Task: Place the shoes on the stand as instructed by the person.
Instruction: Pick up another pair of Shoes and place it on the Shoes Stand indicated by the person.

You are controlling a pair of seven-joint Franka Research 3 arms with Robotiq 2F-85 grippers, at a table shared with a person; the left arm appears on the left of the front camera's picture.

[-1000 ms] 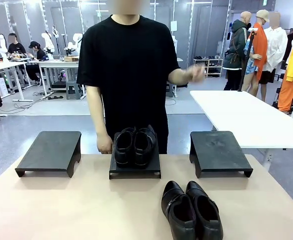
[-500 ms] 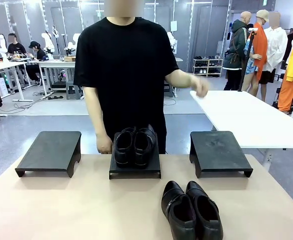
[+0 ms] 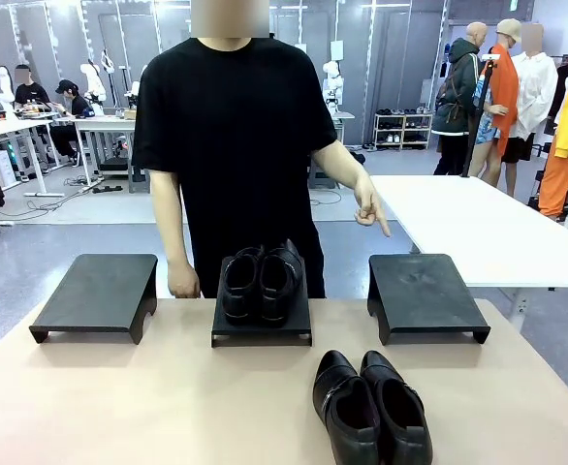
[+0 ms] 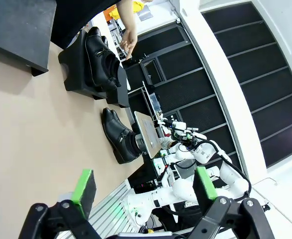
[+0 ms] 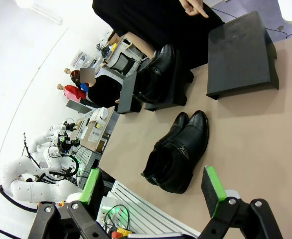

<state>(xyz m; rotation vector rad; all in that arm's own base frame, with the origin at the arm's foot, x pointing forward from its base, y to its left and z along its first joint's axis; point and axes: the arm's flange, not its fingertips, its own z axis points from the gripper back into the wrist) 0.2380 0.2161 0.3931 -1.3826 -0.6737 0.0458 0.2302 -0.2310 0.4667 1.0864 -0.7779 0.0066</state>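
Observation:
One pair of glossy black shoes [image 3: 259,282] rests on the middle black stand [image 3: 262,327]. The second pair [image 3: 371,405] lies on the tan table near its front edge, right of centre, also seen as the pair [image 5: 178,151] and the pair [image 4: 117,135]. The person [image 3: 236,145] in a black T-shirt stands behind the table. Their hand [image 3: 369,206] points an index finger down toward the right stand [image 3: 426,294]; the other hand [image 3: 182,281] hangs by the table edge. My left gripper [image 4: 143,190] and right gripper [image 5: 153,190] are open and hold nothing.
A third black stand [image 3: 98,294] sits bare at the table's left. A white table [image 3: 478,228] stands behind on the right. Other people work and stand farther back in the room.
The person's raised hand has swung down and out, and now points a finger at the right stand. Their other hand has shifted slightly left. The shoes have not moved.

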